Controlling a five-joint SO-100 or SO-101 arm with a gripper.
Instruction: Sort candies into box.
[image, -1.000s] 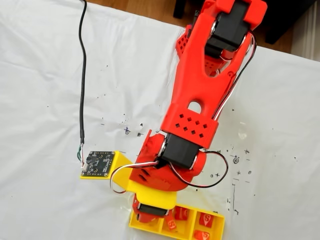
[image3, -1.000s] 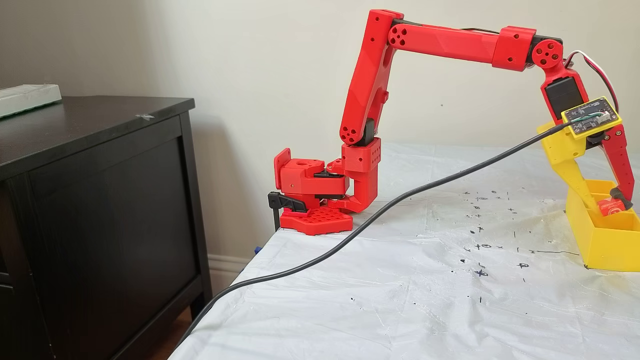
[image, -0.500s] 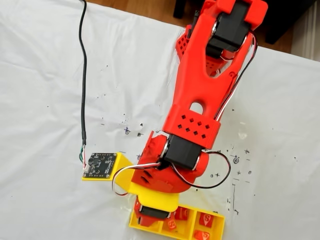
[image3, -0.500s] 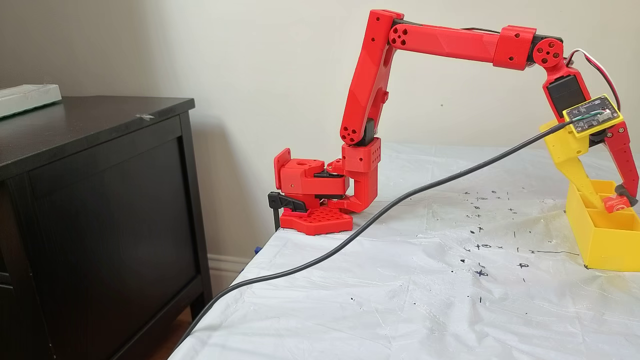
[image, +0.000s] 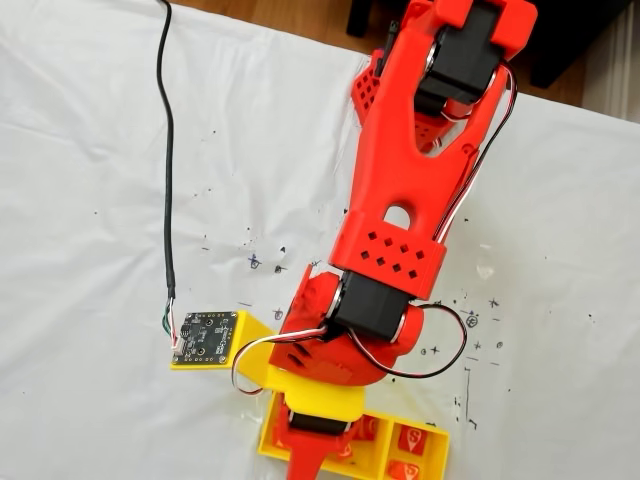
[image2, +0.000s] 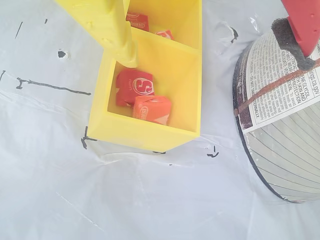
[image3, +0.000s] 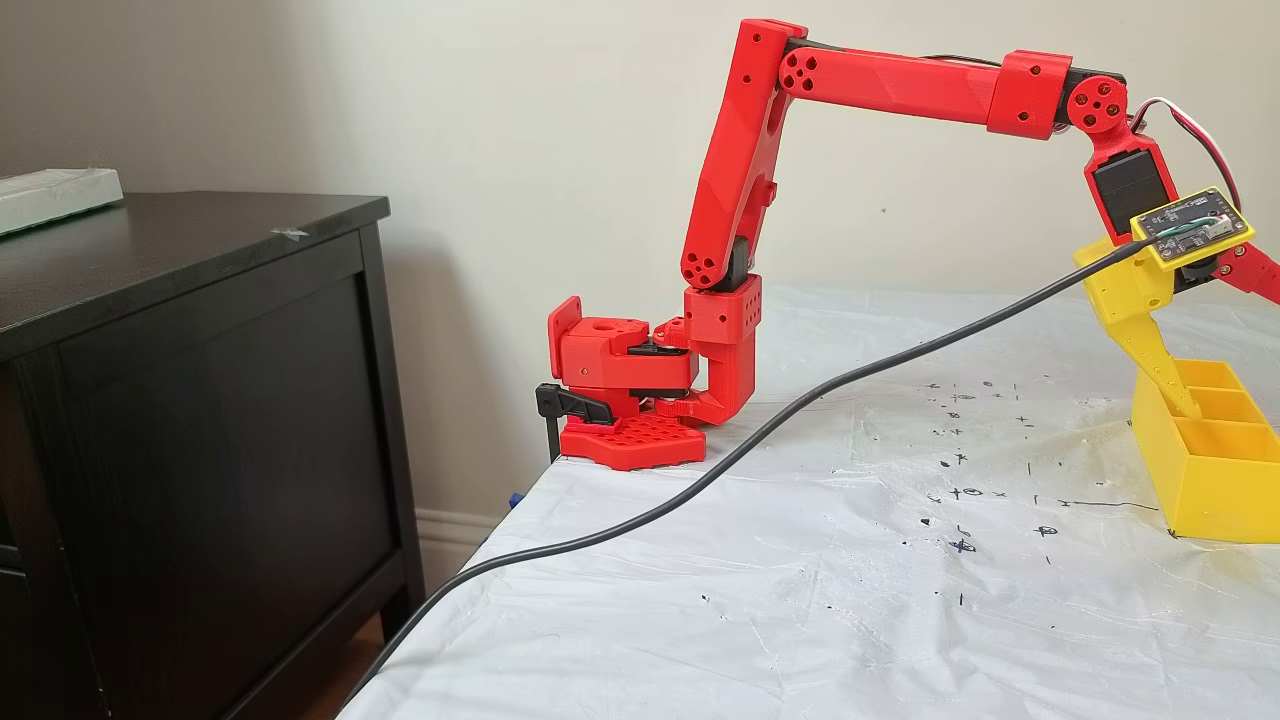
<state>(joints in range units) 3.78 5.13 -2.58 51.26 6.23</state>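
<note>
Home room, dark wooden dresser (image3: 200, 420), cream wall with baseboard, table under white sheet (image3: 800, 600)

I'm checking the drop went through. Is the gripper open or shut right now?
Open. In the wrist view the yellow finger sits over the box while the red finger is far off to the right, nothing between them.

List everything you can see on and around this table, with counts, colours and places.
box: one, yellow, on the sheet under the gripper.
candies: four in the wrist view, red-orange; two in the near compartment, two in the next.
round object: one, silvery with a printed label, beside the box.
sheet: one, white, ink-marked, covering the table.
cable: one, black, across the sheet.
dresser: one, dark, beside the table.
arm: one, red, based at the table edge.
gripper: one, yellow and red fingers, open over the box.
</note>
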